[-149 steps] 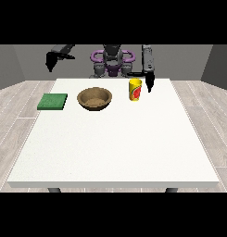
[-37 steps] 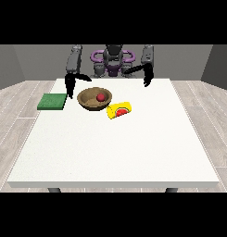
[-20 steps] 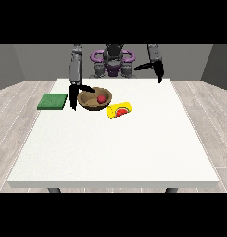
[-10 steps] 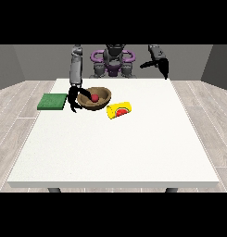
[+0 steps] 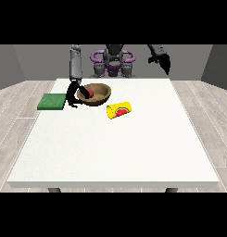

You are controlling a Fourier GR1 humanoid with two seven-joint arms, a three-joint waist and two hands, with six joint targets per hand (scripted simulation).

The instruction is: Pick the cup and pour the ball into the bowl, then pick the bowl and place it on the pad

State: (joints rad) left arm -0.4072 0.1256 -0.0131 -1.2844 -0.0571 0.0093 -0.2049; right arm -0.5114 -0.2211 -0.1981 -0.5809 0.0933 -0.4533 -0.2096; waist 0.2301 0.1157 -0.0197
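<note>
- Front view: the yellow cup (image 5: 119, 110) lay on its side on the white table (image 5: 115, 152), its long axis running from the view's lower left to its upper right, and the round pattern on its side faced the camera.
- The pattern on the cup's outer side looked red, with a paler rim around it.
- The brown bowl (image 5: 97, 94) stood a little tilted, just beyond the cup and to the view's left of it, and the two did not touch.
- The red ball (image 5: 90, 93) was inside the bowl, at the bowl's side toward the view's left.
- The hand at the view's left (image 5: 76, 94) was at the bowl's left rim, and its fingers were curled over that rim, grasping the bowl, with the ball just beside them.
- The green pad (image 5: 52, 101) lay flat on the table to the view's left of this hand, near it but apart from the bowl.
- The hand at the view's right (image 5: 163, 62) was raised above the table's far right corner, well apart from the cup; it held nothing, and whether its fingers were released or clenched I could not tell.
</note>
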